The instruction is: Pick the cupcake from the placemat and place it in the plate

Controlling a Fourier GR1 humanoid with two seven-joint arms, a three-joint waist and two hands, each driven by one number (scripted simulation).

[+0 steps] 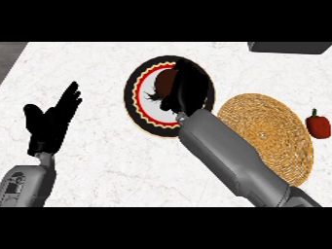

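Observation:
A round plate (141,114) with a black rim, red ring and white centre lies at the middle of the counter. My right hand (190,87) hangs over the plate's centre, fingers curled round a dark brown cupcake (165,83), which shows only at the hand's left side. Whether the cupcake touches the plate is hidden by the hand. The woven straw placemat (269,131) lies to the right of the plate with nothing on it. My left hand (52,121) rests open at the left, fingers up.
A red bell pepper (319,124) lies on the counter just right of the placemat. A dark grey object (290,47) sits at the counter's far right corner. The counter's left edge runs near my left forearm.

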